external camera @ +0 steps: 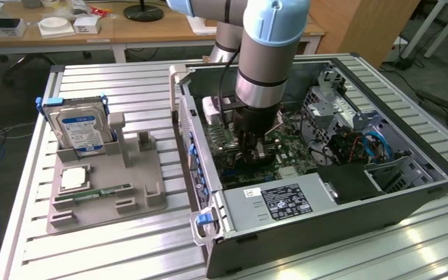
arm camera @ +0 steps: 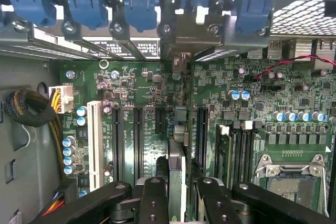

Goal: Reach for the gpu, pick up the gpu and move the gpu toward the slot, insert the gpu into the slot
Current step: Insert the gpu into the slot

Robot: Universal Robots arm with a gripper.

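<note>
Down inside the PC case (external camera: 380,198), the tool (arm camera: 177,192) is clamped on the gpu (arm camera: 177,174), holding it edge-on right over the green motherboard (arm camera: 157,85), lined up between the long black slots (arm camera: 138,142), not seated yet.

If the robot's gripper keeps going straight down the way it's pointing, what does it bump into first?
Probably the green motherboard. The black gripper points down at it, closed on the thin dark gpu card, so the card's lower edge would likely arrive first, at a long black slot. Depth is hard to judge.
</note>
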